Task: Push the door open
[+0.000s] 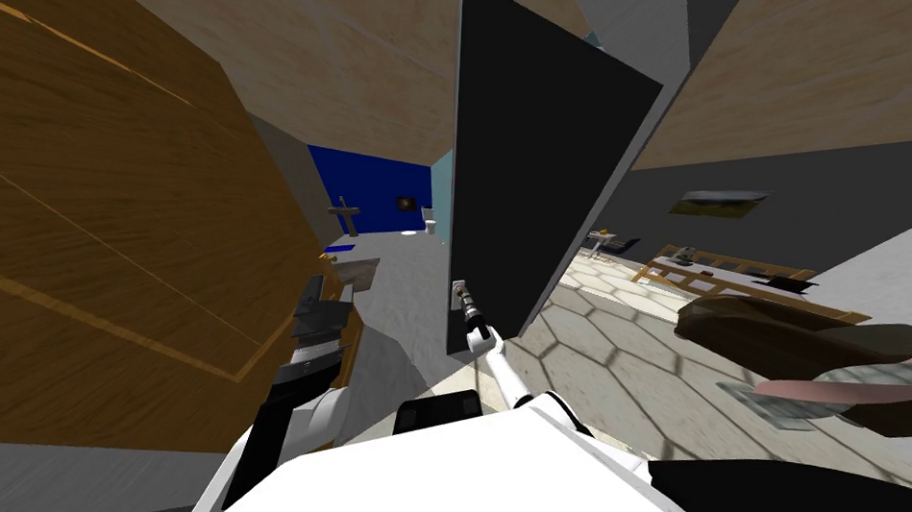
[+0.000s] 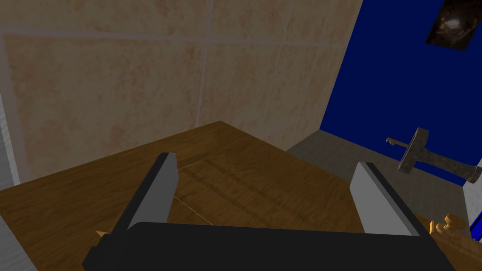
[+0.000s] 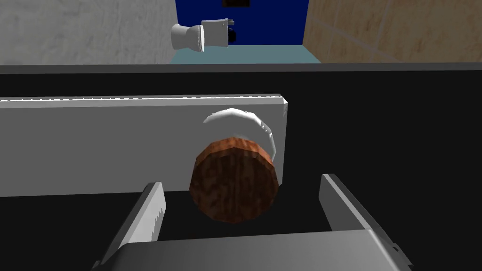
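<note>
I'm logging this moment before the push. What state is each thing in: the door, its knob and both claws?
Door: partly open, not wide.
Right claw: open.
Left claw: open, holding nothing.
Knob: ungripped, between the right claw's fingers.

You have no text, label, number or sign to read here. The door (image 1: pixel 535 175) and its knob plate (image 3: pixel 117 146) are blank; the far wall picture (image 2: pixel 453 21) is too dim to make out.

1 black door (image 1: pixel 535 175), 1 brown knob (image 3: pixel 233 183), 1 grey plate (image 3: pixel 117 146). 1 white toilet (image 3: pixel 200 36). 2 wall pics: dark pic (image 1: pixel 405 203) centre, wide pic (image 1: pixel 721 204) right.
</note>
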Robot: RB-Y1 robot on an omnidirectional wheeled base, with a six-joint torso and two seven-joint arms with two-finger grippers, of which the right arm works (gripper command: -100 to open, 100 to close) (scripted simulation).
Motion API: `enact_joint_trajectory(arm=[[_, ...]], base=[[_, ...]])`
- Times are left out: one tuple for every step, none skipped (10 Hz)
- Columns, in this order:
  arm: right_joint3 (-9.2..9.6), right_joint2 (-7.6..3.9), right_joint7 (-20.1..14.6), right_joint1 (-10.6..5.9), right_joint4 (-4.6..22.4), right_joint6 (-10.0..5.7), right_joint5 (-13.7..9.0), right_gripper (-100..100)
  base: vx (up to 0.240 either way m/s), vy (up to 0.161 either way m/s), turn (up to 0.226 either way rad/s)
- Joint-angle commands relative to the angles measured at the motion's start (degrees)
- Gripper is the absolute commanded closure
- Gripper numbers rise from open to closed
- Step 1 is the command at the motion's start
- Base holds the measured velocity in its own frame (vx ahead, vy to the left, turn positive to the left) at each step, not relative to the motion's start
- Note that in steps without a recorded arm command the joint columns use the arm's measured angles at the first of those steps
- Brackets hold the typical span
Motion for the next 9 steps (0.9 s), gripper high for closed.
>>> enact_joint_trajectory(arm=[[-0.2,0.76,0.1,-0.12,0.3,-0.27,0.0,-100],[-0.13,0.42,0.0,-0.12,0.4,-0.27,0.0,-100],[-0.13,0.42,0.0,-0.12,0.4,-0.27,0.0,100],[-0.13,0.42,0.0,-0.12,0.4,-0.27,0.0,100],[-0.13,0.42,0.0,-0.12,0.4,-0.27,0.0,100],[-0.13,0.42,0.0,-0.12,0.4,-0.27,0.0,100],[-0.13,0.42,0.0,-0.12,0.4,-0.27,0.0,100],[-0.13,0.42,0.0,-0.12,0.4,-0.27,0.0,100],[-0.89,-0.15,0.3,-0.08,0.6,-0.18,-0.2,100]], base=[[0.172,0.045,0.017],[0.073,0.016,0.004],[-0.009,-0.001,-0.004],[-0.025,-0.006,0.004],[-0.022,-0.006,0.006],[-0.015,-0.003,-0.001],[-0.009,-0.001,-0.003],[0.0,0.0,0.0],[0.108,0.048,-0.037]])
